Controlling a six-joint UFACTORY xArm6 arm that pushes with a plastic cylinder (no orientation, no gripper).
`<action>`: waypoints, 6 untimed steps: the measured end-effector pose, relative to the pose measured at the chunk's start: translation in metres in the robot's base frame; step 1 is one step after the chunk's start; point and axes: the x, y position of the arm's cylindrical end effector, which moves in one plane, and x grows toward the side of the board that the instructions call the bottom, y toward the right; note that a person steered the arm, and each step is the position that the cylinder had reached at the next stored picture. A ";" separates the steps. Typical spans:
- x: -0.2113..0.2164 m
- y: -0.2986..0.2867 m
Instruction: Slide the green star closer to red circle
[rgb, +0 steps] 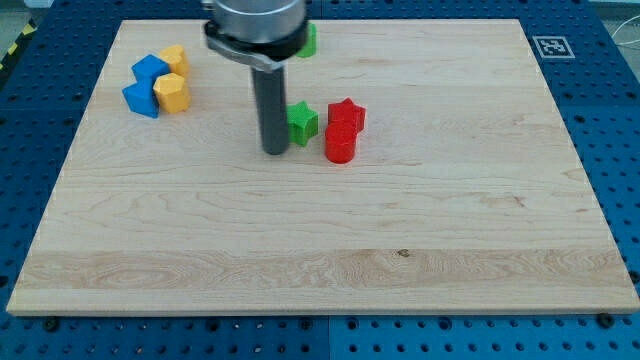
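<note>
My tip (276, 151) touches the green star (303, 122) — beside the red circle (340, 146).

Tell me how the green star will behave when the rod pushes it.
The green star looks small, rigid and flat-based, so it likely slides rather than rolls. Its points may make it twist off my tip, which sits at its left. The smooth wooden board suggests little drag.

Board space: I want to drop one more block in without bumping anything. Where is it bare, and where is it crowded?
Bare: the whole strip along the view's bottom, and the view's right beyond the red star and red circle. Crowded: my tip against the green star beside the reds; blue blocks and yellow blocks at top left; a green block behind the arm.
</note>
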 end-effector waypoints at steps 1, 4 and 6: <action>-0.016 -0.045; -0.054 0.017; -0.042 0.027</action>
